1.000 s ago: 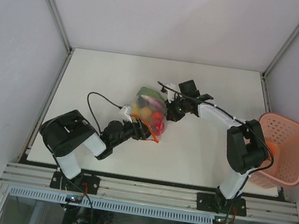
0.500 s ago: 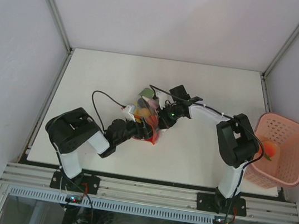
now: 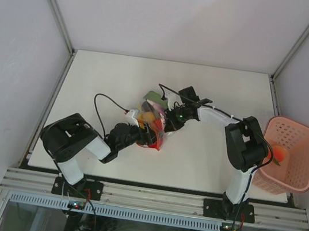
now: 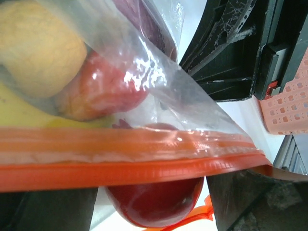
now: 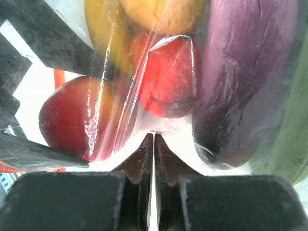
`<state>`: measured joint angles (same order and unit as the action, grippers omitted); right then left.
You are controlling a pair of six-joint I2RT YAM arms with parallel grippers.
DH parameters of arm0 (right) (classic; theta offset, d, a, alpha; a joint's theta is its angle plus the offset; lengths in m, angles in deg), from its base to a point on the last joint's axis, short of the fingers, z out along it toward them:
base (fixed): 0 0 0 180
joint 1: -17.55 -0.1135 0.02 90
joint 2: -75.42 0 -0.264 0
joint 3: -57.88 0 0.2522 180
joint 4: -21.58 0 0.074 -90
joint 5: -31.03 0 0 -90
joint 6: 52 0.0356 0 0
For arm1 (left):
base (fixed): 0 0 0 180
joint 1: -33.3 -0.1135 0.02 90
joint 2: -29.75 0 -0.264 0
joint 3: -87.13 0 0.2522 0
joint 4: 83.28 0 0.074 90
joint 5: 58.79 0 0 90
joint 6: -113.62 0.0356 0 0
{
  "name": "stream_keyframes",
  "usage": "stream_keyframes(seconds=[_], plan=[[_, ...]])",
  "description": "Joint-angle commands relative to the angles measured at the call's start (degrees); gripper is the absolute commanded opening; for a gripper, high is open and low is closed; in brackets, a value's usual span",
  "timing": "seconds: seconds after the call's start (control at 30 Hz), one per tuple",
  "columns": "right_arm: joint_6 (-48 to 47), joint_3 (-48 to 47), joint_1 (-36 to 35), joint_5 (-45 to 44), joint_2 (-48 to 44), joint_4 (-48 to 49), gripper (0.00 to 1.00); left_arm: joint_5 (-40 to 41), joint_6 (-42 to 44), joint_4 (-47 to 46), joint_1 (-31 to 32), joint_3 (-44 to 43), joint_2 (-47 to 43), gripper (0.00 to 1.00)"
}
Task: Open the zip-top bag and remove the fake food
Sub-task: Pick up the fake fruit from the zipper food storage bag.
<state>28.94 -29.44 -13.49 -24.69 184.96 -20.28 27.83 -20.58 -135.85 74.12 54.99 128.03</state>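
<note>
Reaching the left arm (image 3: 93, 147) in from the near-left corner of the white counter (image 3: 107, 79), elbow folded low, wrist pointing right at the clear crinkly zip-top bag (image 3: 155, 120) near the counter's middle. Stretching the right arm (image 3: 218, 116) leftward from its base, forearm nearly level, wrist meeting the same bag from the far-right side.

Holding the left fingers (image 4: 48, 211) wide apart, with the bag's red-orange zip strip (image 4: 120, 166) running flat across the gap and a red round toy fruit (image 4: 154, 202) showing below the strip between them. Pressing the right fingers (image 5: 142, 163) tight together, pinching a fold of the bag's clear film at their tips.

Carrying inside the bag the plastic fake food: a dark purple piece (image 5: 240, 82), 2 red round pieces side by side, an orange piece (image 5: 159, 12), a yellow piece (image 5: 98, 29) and a green piece (image 5: 293, 120) at the edge of the right wrist view.

Standing at the counter's right edge, well apart from the bag: a pink perforated plastic basket (image 3: 305, 141), holding 1 small orange item (image 3: 277, 151).
</note>
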Motion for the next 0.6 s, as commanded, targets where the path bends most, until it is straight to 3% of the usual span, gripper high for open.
stream_keyframes(seconds=[0.0,0.57], plan=[[0.89,-2.03,-0.14,0.03,-0.2,1.82,0.01,0.04,2.61,5.84,0.23,1.33,-5.69,0.84],[0.73,-2.2,-0.68,0.16,-0.82,1.4,0.02,-3.99,3.16,15.23,0.74,-0.56,-6.51,0.87]])
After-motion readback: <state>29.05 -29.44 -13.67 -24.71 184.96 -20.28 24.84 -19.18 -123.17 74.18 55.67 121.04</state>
